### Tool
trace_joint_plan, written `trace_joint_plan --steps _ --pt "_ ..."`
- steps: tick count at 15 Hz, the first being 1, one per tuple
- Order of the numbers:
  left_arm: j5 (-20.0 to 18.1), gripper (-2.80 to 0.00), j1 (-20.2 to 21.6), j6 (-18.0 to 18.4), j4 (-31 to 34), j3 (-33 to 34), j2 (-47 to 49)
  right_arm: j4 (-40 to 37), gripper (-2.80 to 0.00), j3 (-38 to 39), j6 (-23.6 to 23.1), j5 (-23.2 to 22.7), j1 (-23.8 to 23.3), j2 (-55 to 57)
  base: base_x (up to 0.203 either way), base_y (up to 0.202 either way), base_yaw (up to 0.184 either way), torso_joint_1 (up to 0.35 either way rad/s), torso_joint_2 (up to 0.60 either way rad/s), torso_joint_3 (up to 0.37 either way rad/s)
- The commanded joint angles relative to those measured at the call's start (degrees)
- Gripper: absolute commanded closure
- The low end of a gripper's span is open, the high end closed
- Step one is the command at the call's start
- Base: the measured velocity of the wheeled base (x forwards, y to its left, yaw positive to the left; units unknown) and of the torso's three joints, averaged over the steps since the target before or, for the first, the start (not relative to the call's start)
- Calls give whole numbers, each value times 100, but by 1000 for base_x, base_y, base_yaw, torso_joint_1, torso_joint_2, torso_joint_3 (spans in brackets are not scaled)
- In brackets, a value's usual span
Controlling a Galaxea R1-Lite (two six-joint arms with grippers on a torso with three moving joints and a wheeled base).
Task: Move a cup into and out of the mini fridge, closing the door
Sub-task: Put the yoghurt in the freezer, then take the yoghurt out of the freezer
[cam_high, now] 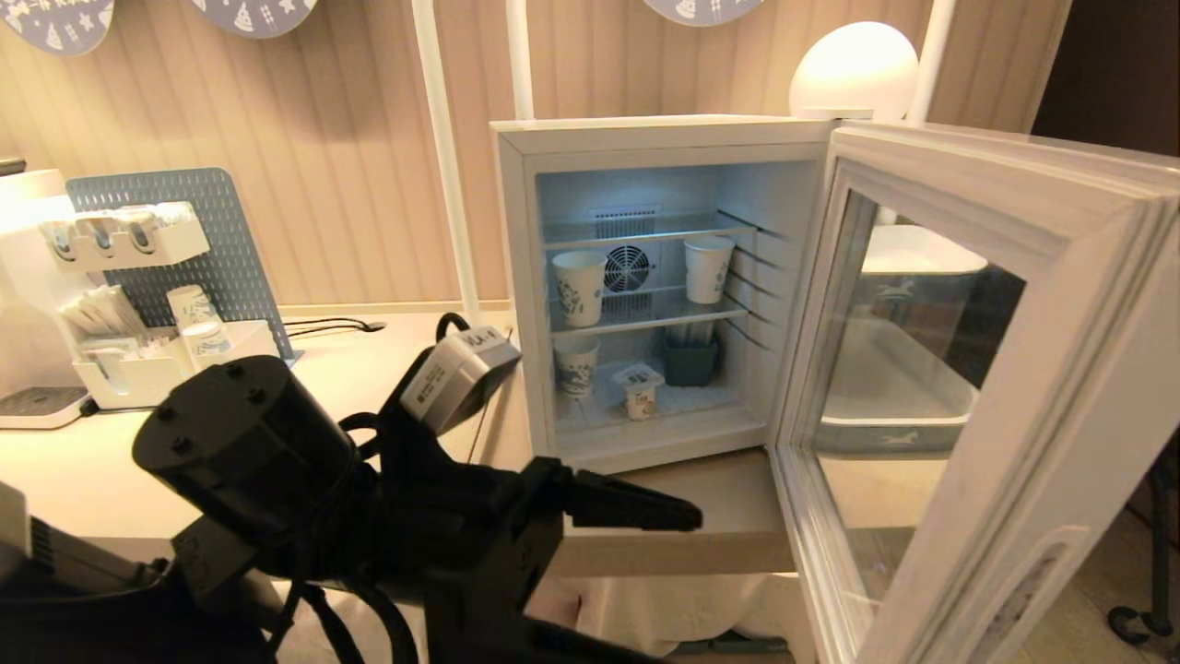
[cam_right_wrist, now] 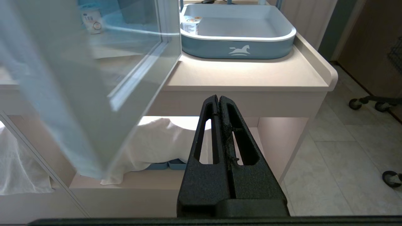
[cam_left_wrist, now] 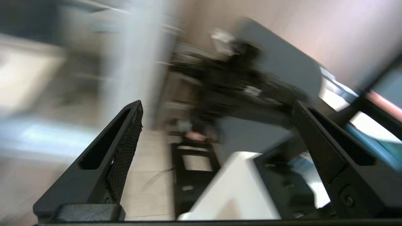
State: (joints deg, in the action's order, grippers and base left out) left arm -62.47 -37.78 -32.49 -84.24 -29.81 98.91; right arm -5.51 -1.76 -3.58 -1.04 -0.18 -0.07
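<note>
The mini fridge (cam_high: pixel 645 138) stands in the middle of the head view, on a pale counter (cam_high: pixel 710 498). Its door (cam_high: pixel 1005 387) is swung wide open and fills the right side of the frame. Through the door's glass you can see a grey-blue tray (cam_high: pixel 899 429) on the counter behind it.

The cup (cam_high: pixel 639 389) is inside the fridge, on the bottom floor, near the middle. It is small and white with a flat lid. A taller paper cup (cam_high: pixel 576 365) stands to its left on the same floor, and a dark little bin (cam_high: pixel 690 360) sits just behind it to the right. Two more paper cups stand on the wire shelf (cam_high: pixel 645 318) above, one at the left (cam_high: pixel 579 288) and one at the right (cam_high: pixel 708 267).

The left gripper (cam_high: pixel 645 512) is in the lower middle of the head view, in front of the fridge and below its open front. In the left wrist view its fingers (cam_left_wrist: pixel 125 147) are spread far apart with nothing between them. That view is very blurry.

The right gripper (cam_right_wrist: pixel 219 103) shows only in the right wrist view, at the bottom middle. Its two fingers are pressed together and hold nothing. It points at the counter edge below the tray. Another small pot (cam_right_wrist: pixel 190 25) sits in the tray's corner there.

At the left of the head view, a rack (cam_high: pixel 138 277) with cups and packets stands on the counter.
</note>
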Motion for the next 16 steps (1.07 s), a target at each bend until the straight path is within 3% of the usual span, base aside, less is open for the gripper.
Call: trace_joint_plan --steps 1,3,6,8,9,11,13,14,16 --pt "124 -280 677 -21 317 117 -573 -3 0 0 -20 -11 1 -1 0 0 0 0 0 0" --pt "323 -280 1660 -15 1319 75 -1410 -3 0 0 -28 -11 1 -1 0 0 0 0 0 0" --pt "603 -280 3420 37 3595 -304 -2540 -3 0 0 -20 7 1 -1 0 0 0 0 0 0" --pt "920 -280 4424 323 4881 -496 -3126 -3 0 0 -2 25 1 -1 0 0 0 0 0 0" --pt "1247 0 4744 668 5512 -501 -3410 -3 0 0 -2 25 1 5 0 0 0 0 0 0" --pt "2521 0 4875 1388 6451 -470 -3710 -3 0 0 0 33 1 -1 0 0 0 0 0 0" --pt "4102 0 4889 2081 6903 -322 -3998 -3 0 0 16 33 1 7 0 0 0 0 0 0" --pt "4490 0 4891 2248 6993 -205 -4288 -3 0 0 16 25 1 -1 0 0 0 0 0 0" --pt "4875 0 4907 2392 7266 -66 -4990 -3 0 0 16 25 1 6 0 0 0 0 0 0"
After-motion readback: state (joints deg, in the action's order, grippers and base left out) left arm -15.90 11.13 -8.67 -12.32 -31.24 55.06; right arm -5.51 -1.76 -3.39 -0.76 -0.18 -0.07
